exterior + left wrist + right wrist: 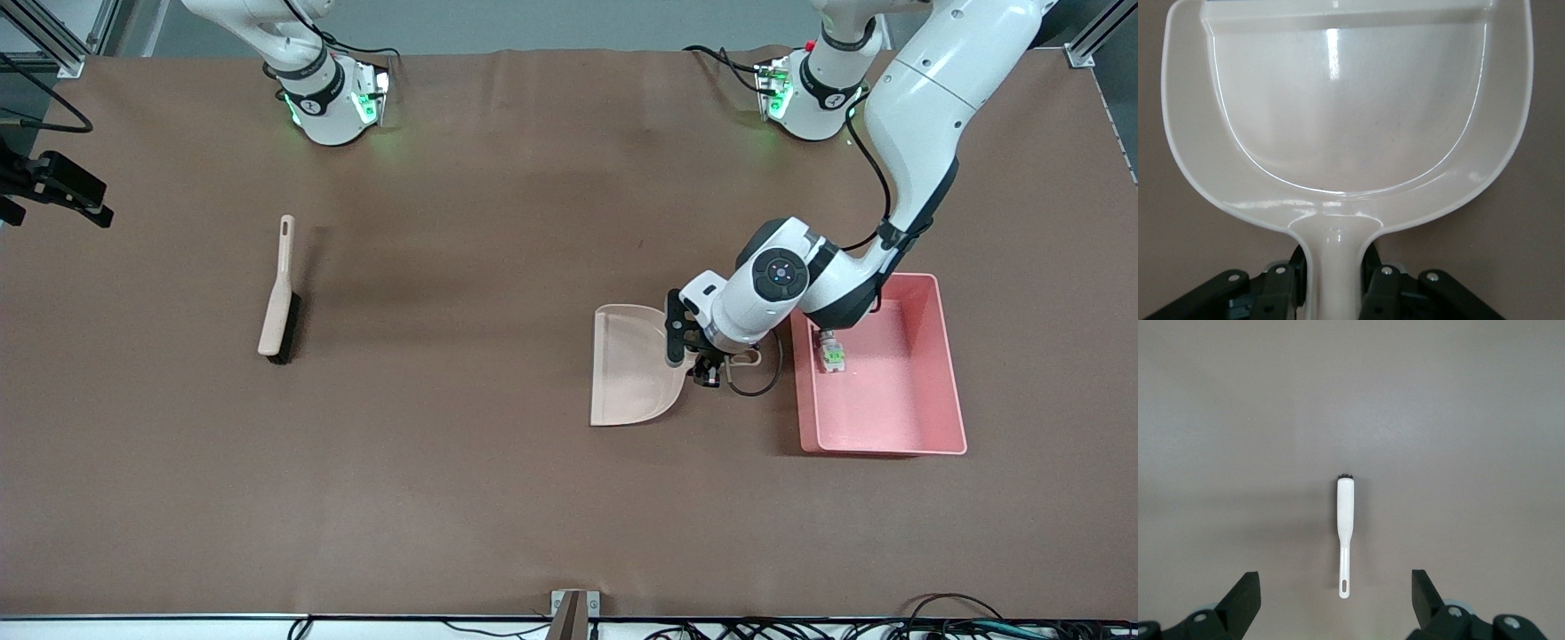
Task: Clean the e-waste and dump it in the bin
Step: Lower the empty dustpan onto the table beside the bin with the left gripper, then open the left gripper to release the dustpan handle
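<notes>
I see glossy smooth plastic on the dustpan (pixel 1345 120) w/ bright glare, smooth pink plastic bin (pixel 942 373), matt brown table cover (pixel 462 480), plastic-looking brush (pixel 1345 513) w/ dark bristles, glossy white arm shells.

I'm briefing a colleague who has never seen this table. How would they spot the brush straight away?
Start from the brown table and go to the right arm's end, away from the pink bin and the beige dustpan. The brush lies flat there, alone, with the open right gripper high above it. It is the only long, thin thing: a pale pinkish handle with a hanging slot and black bristles along one side.
</notes>
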Controlling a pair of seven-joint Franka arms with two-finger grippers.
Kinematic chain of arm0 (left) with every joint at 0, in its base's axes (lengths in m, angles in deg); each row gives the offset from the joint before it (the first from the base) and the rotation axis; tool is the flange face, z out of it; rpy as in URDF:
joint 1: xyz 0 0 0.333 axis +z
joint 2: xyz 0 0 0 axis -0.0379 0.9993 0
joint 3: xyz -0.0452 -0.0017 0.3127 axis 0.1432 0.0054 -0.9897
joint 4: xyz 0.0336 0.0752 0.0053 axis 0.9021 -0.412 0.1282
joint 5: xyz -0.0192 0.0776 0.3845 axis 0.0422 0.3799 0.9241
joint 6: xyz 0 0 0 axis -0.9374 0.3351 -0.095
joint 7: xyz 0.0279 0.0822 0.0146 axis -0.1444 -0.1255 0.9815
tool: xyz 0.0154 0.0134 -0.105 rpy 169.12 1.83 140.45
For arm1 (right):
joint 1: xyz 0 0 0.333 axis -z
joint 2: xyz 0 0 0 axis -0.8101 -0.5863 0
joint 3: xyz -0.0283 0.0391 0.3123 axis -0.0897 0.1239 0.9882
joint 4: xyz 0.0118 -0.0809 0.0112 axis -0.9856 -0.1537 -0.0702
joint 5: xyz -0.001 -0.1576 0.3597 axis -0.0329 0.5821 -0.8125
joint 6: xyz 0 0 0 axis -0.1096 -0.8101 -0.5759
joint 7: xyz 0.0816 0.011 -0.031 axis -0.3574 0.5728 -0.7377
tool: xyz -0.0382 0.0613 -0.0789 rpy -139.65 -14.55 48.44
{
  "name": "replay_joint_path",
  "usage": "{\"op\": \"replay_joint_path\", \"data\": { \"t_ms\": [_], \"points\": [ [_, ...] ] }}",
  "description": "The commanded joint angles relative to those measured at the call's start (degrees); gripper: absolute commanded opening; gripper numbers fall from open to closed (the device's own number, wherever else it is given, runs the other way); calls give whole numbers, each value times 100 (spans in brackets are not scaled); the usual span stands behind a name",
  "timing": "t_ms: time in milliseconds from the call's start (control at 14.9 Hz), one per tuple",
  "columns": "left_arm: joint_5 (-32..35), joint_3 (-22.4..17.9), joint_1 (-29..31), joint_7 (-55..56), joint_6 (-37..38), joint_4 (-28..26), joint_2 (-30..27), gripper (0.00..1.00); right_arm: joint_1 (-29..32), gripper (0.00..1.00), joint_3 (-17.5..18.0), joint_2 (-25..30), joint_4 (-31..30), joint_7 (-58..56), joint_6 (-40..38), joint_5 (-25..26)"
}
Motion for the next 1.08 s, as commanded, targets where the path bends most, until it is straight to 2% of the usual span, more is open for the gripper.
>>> {"op": "replay_joint_path", "data": {
  "t_ms": [0,135,202,404,606,1010],
  "points": [
    [112,-62,-84,168,-139,58,105,25,156,100,-6,-31,86,75,-100,-238],
    [86,-62,-75,273,-130,58,70,69,236,100,-6,-31,86,31,-196,-390],
    [60,-80,-49,352,-130,58,26,99,254,100,-6,-31,86,22,-205,-398],
    [-10,-115,-14,677,140,76,-350,100,245,100,-6,-31,86,22,-205,-399],
    [-518,-255,4,1318,861,181,-956,100,201,100,11,-31,112,13,-196,-337],
    [-1600,-817,-22,3672,1969,330,-2170,100,183,100,11,-31,103,13,-196,-346]
  ]
}}
